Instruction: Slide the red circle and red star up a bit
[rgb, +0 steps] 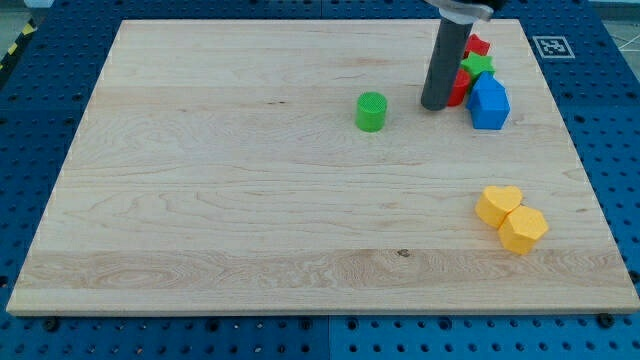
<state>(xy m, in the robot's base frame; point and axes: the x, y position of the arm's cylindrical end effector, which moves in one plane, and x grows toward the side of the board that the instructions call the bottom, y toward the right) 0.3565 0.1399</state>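
A red block (459, 90), partly hidden behind my rod, sits at the view's upper right; its shape cannot be made out. Another red block (478, 45), also of unclear shape, lies just above a green star (477, 66). My tip (434, 106) rests on the board touching the lower red block's left side. A blue block (489, 101) sits right of that red block, below the green star. All of these are packed together in one cluster.
A green circle (371, 111) stands left of my tip. A yellow heart (498, 204) and a yellow hexagon (523, 229) touch each other at the lower right. The wooden board (250, 200) lies on a blue perforated table.
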